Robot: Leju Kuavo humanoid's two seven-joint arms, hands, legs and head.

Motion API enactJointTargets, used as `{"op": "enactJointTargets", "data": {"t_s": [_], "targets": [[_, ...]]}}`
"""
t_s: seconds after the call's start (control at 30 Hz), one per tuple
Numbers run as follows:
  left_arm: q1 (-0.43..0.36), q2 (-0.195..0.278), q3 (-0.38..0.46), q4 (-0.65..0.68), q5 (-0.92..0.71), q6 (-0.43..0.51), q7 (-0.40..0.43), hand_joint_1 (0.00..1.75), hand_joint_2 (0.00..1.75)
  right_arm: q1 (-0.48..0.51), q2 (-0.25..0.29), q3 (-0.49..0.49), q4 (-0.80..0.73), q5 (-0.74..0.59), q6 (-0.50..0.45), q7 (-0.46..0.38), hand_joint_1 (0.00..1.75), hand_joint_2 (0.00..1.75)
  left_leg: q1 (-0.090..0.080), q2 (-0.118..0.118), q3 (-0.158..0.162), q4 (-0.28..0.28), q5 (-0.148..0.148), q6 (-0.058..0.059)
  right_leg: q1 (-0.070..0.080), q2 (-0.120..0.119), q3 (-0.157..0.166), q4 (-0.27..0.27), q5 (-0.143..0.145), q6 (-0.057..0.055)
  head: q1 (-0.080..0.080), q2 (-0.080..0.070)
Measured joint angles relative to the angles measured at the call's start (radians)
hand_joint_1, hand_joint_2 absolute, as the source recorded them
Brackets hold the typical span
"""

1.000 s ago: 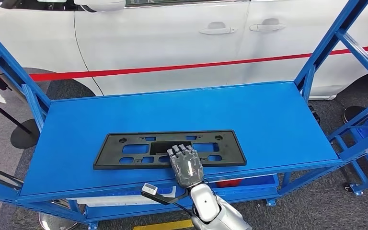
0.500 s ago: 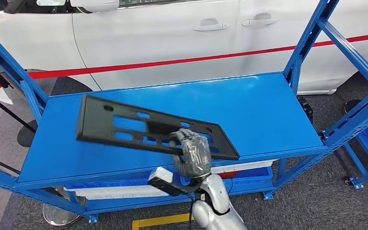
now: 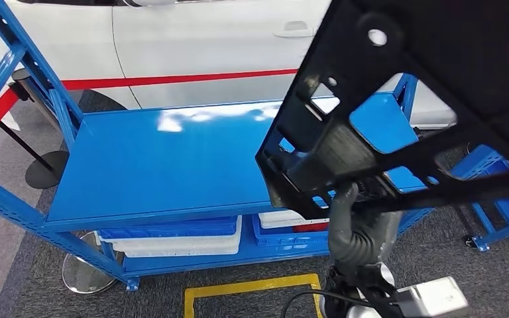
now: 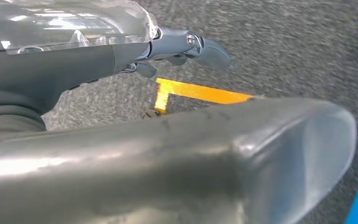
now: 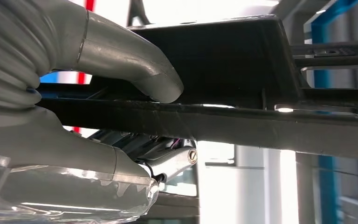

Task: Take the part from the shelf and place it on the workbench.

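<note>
The black flat part (image 3: 437, 99), a long frame with cut-outs, is raised off the blue shelf (image 3: 166, 165) and tilts close in front of the head camera at the upper right. My right hand (image 3: 344, 192) grips it from below along one edge. In the right wrist view the thumb (image 5: 135, 65) presses on one face of the part (image 5: 261, 116) and the fingers lie under it. My left hand (image 4: 177, 46) hangs over the grey carpet floor, holding nothing, its fingers apart from the thumb.
A white car (image 3: 192, 40) stands behind the shelf and a red barrier belt. White and blue bins (image 3: 172, 235) sit on the lower level. Blue uprights (image 3: 20, 59) frame the shelf's ends. A yellow floor marking (image 3: 252, 291) lies in front; a stanchion base (image 3: 46, 169) stands left.
My right hand has lifted the part off the shelf top and swung it up and to the right, close to the camera. The head view has shifted slightly.
</note>
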Motion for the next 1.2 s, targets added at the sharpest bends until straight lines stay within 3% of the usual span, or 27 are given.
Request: {"op": "enactJointTargets", "data": {"t_s": [0.03,0.07,0.13,0.2,0.23,0.3,0.37,0.4,0.47,0.5,0.53,0.57,0.67,0.73,0.8,0.87,0.9,0.97,1.0,1.03,1.07,1.1,1.13,1.2], "targets": [[0.0,0.0,0.004,0.0,0.004,0.001,-0.001,0.0,0.0,0.017,-0.008,-0.001,-0.027,-0.007,0.005,-0.011,1.75,1.75,0.0,0.001,-0.012,0.001,0.008,-0.001,-0.001,0.0,0.002,0.029,0.004,0.002,0.0,0.0],[0.0,0.0,0.007,0.0,0.006,0.002,-0.002,0.0,0.0,0.031,-0.016,-0.001,-0.051,-0.011,0.008,-0.02,1.75,1.75,0.0,0.002,-0.022,0.003,0.015,-0.004,-0.002,0.0,0.022,0.021,0.024,0.003,0.0,0.0],[-0.001,0.0,0.013,0.0,0.004,0.006,-0.003,0.0,0.0,0.054,-0.027,-0.001,-0.09,-0.015,0.011,-0.035,1.75,1.75,0.001,0.002,-0.038,0.011,0.025,-0.01,-0.005,-0.001,0.117,-0.099,0.065,0.002,0.0,0.0],[-0.002,0.0,0.017,0.0,0.0,0.019,-0.002,0.0,0.0,0.072,-0.034,-0.001,-0.125,-0.015,0.011,-0.049,1.75,1.75,-0.002,0.001,-0.046,0.021,0.029,-0.018,-0.002,0.0,0.204,-0.224,0.067,-0.007,-0.001,0.0],[-0.003,0.0,0.017,0.0,-0.001,0.028,0.0,0.0,0.0,0.082,-0.037,-0.002,-0.141,-0.014,0.011,-0.056,1.75,1.75,-0.004,0.001,-0.047,0.025,0.031,-0.023,-0.001,0.0,0.222,-0.253,0.059,-0.013,0.0,0.0],[-0.004,0.0,0.019,0.0,-0.001,0.041,0.003,0.0,0.0,0.102,-0.041,-0.002,-0.169,-0.009,0.011,-0.067,1.75,1.75,-0.006,0.001,-0.048,0.027,0.036,-0.036,0.001,0.0,0.22,-0.261,0.059,-0.029,0.002,0.0],[-0.005,0.0,0.022,0.0,0.001,0.052,0.008,0.0,0.0,0.124,-0.044,-0.002,-0.192,-0.005,0.011,-0.077,1.75,1.75,-0.003,0.0,-0.061,0.05,0.015,-0.047,-0.002,-0.002,0.212,-0.264,0.067,-0.045,0.002,0.0],[-0.005,0.0,0.024,0.0,0.002,0.06,0.013,0.0,0.0,0.136,-0.045,-0.002,-0.202,-0.005,0.011,-0.082,1.75,1.75,-0.001,0.0,-0.077,0.09,-0.016,-0.051,-0.003,-0.004,0.207,-0.265,0.073,-0.052,0.002,0.0],[-0.005,0.0,0.027,0.0,0.005,0.074,0.031,0.0,0.0,0.163,-0.046,-0.002,-0.221,-0.008,0.006,-0.097,1.75,1.75,0.0,0.0,-0.127,0.223,-0.099,-0.058,0.0,-0.005,0.195,-0.264,0.083,-0.059,0.001,0.0],[-0.005,0.0,0.029,0.0,0.007,0.079,0.039,0.0,0.0,0.178,-0.047,-0.004,-0.229,-0.01,0.001,-0.107,1.75,1.75,0.001,0.0,-0.147,0.285,-0.128,-0.06,0.002,-0.006,0.188,-0.261,0.088,-0.06,0.001,0.0],[-0.005,0.0,0.031,0.0,0.009,0.082,0.046,0.0,0.0,0.195,-0.047,-0.006,-0.236,-0.01,-0.007,-0.12,1.75,1.75,0.001,0.0,-0.152,0.317,-0.138,-0.06,0.004,-0.007,0.183,-0.258,0.092,-0.06,0.001,0.0],[-0.005,0.0,0.033,0.0,0.011,0.083,0.05,0.0,0.0,0.212,-0.046,-0.011,-0.244,-0.008,-0.018,-0.133,1.75,1.75,0.001,0.0,-0.138,0.308,-0.128,-0.057,0.006,-0.008,0.178,-0.255,0.094,-0.059,0.001,0.0],[-0.007,0.003,0.042,0.0,0.02,0.083,0.054,0.0,0.0,0.271,-0.035,-0.035,-0.27,0.004,-0.046,-0.177,1.75,1.75,-0.005,-0.002,-0.015,0.114,-0.056,-0.035,0.013,-0.007,0.169,-0.246,0.096,-0.057,0.002,0.0],[-0.008,0.006,0.048,0.0,0.024,0.086,0.058,0.0,0.0,0.31,-0.023,-0.053,-0.283,0.014,-0.052,-0.208,1.75,1.75,-0.011,-0.003,0.029,0.036,-0.037,-0.024,0.012,-0.007,0.164,-0.243,0.1,-0.049,0.002,0.0],[-0.009,0.008,0.051,0.0,0.026,0.088,0.063,0.0,0.0,0.35,-0.009,-0.076,-0.289,0.017,-0.045,-0.226,1.75,1.75,-0.014,-0.003,0.026,0.024,-0.027,-0.02,0.01,-0.007,0.161,-0.245,0.107,-0.036,0.002,0.0],[-0.011,0.008,0.055,0.0,0.034,0.09,0.066,0.0,0.0,0.385,0.008,-0.107,-0.291,-0.007,-0.006,-0.232,1.75,1.75,-0.01,0.0,0.021,0.007,-0.012,-0.01,0.009,-0.005,0.153,-0.231,0.089,-0.023,0.003,0.0],[-0.011,0.007,0.059,0.0,0.047,0.092,0.064,0.0,0.0,0.395,0.017,-0.124,-0.291,-0.031,0.031,-0.233,1.75,1.75,-0.006,0.002,0.016,0.0,-0.002,-0.005,0.008,-0.003,0.143,-0.203,0.059,-0.018,0.004,0.0],[-0.013,0.003,0.079,0.0,0.082,0.099,0.055,0.0,0.0,0.4,0.037,-0.159,-0.285,-0.074,0.125,-0.233,1.75,1.75,-0.005,0.006,-0.002,-0.002,0.014,0.001,0.004,-0.001,0.103,-0.094,-0.026,-0.009,0.004,0.0],[-0.013,0.001,0.091,0.0,0.097,0.103,0.049,0.0,0.0,0.398,0.048,-0.177,-0.279,-0.086,0.163,-0.232,1.75,1.75,-0.005,0.007,-0.015,-0.001,0.022,0.0,0.001,-0.001,0.085,-0.035,-0.058,-0.005,0.004,0.0],[-0.013,-0.002,0.1,0.0,0.106,0.107,0.045,0.0,0.0,0.397,0.059,-0.192,-0.272,-0.089,0.187,-0.23,1.75,1.75,-0.004,0.008,-0.027,0.002,0.03,-0.001,-0.002,-0.002,0.077,0.006,-0.071,0.0,0.004,0.0],[-0.013,-0.004,0.108,0.0,0.11,0.108,0.043,0.0,0.0,0.397,0.07,-0.206,-0.267,-0.09,0.199,-0.228,1.75,1.75,-0.003,0.008,-0.041,0.006,0.037,-0.004,-0.006,-0.002,0.087,0.012,-0.06,0.005,0.004,0.0],[-0.013,-0.007,0.113,0.0,0.112,0.109,0.041,0.0,0.0,0.398,0.082,-0.22,-0.262,-0.09,0.207,-0.226,1.75,1.75,-0.001,0.008,-0.054,0.011,0.043,-0.007,-0.01,-0.002,0.115,-0.017,-0.032,0.009,0.004,0.0],[-0.013,-0.008,0.118,0.0,0.114,0.11,0.04,0.0,0.0,0.401,0.095,-0.236,-0.259,-0.09,0.216,-0.227,1.75,1.75,0.001,0.007,-0.066,0.019,0.048,-0.011,-0.015,-0.002,0.159,-0.078,-0.002,0.012,0.005,0.0],[-0.012,-0.01,0.125,0.0,0.115,0.112,0.039,0.0,0.0,0.412,0.122,-0.27,-0.255,-0.094,0.239,-0.231,1.75,1.75,0.001,0.004,-0.088,0.037,0.057,-0.024,-0.017,0.0,0.24,-0.204,0.02,0.011,0.004,0.0]]}}
